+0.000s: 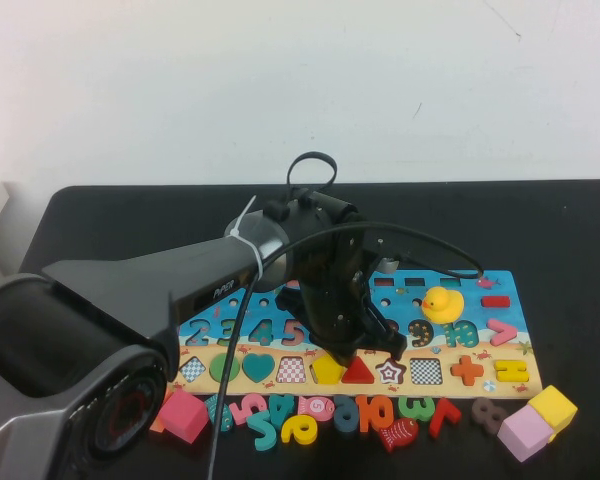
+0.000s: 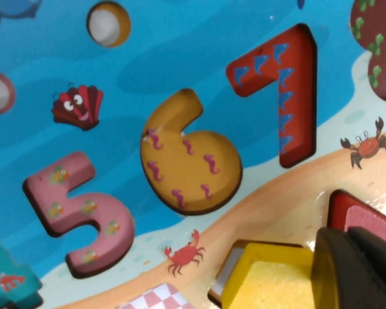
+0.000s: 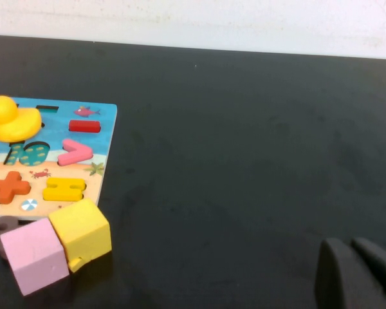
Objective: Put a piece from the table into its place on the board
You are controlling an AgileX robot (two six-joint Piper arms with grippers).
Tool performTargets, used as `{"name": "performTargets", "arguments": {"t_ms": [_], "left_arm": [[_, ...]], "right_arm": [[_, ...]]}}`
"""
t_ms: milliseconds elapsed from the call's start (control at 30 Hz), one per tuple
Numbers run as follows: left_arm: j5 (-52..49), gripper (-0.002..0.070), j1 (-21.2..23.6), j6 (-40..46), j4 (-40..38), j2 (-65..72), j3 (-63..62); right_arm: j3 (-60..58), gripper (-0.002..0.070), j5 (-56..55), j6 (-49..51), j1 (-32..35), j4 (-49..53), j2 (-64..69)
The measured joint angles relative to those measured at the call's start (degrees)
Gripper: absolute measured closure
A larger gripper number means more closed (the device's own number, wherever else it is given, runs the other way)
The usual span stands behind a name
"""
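1. Lower left of the high view: a pink cube [image 1: 185,415] sits on the wide matt black table [image 1: 570,250], just beside a jumble of loose colourful wooden numbers [image 1: 345,415] lined up along the near edge of the long blue-and-sandy puzzle board [image 1: 505,345].
2. Centre of the frame: the left gripper [image 1: 342,350] is down over the board's shape row, right above the small flat yellow wooden pentagon [image 1: 326,370]. In the left wrist view the yellow pentagon [image 2: 270,280] sits askew, not fully in its recess, between the checkered square [image 1: 291,369] and the red triangle [image 1: 358,371]. The fingers look pressed together, a dark fingertip [image 2: 354,270] touching the pentagon's edge, not pinching it.
3. Further right on the board: a yellow rubber duck [image 1: 443,303] stands on the blue part.
4. Lower right: a yellow cube [image 1: 553,408] and a pale pink cube [image 1: 525,433] sit touching each other on the table.
5. The right gripper [image 3: 360,273] only shows in its own wrist view, over bare table; its fingers look pressed together.
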State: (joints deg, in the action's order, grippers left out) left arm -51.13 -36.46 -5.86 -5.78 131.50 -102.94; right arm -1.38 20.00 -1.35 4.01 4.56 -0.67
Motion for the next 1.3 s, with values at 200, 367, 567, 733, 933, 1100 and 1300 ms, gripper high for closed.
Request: {"name": "performTargets", "arguments": {"t_ms": [200, 367, 567, 733, 933, 1100, 1300], "left_arm": [[-0.5, 0.0676, 0.0, 0.0, 1.9, 0.0, 0.0], [-2.0, 0.0677, 0.0, 0.0, 4.2, 0.5, 0.0], [-2.3, 0.0676, 0.0, -0.1, 4.6, 0.5, 0.0], [-2.1, 0.0676, 0.0, -0.1, 5.8, -0.5, 0.0], [-1.8, 0.0676, 0.0, 1.1, 9.7, -6.0, 0.0], [-4.0, 0.0676, 0.0, 4.4, 12.8, -12.2, 0.4], [2.9, 0.0676, 0.0, 5.0, 11.0, -26.5, 16.6]], "right_arm": [[0.0, 0.0657, 0.0, 0.0, 0.0, 0.0, 0.0], [0.0, 0.0657, 0.0, 0.0, 0.0, 0.0, 0.0], [0.0, 0.0657, 0.0, 0.0, 0.0, 0.0, 0.0], [0.0, 0.0657, 0.0, 0.0, 0.0, 0.0, 0.0], [0.0, 0.0657, 0.0, 0.0, 0.0, 0.0, 0.0], [0.0, 0.0657, 0.0, 0.0, 0.0, 0.0, 0.0], [0.0, 0.0657, 0.0, 0.0, 0.0, 0.0, 0.0]]}}
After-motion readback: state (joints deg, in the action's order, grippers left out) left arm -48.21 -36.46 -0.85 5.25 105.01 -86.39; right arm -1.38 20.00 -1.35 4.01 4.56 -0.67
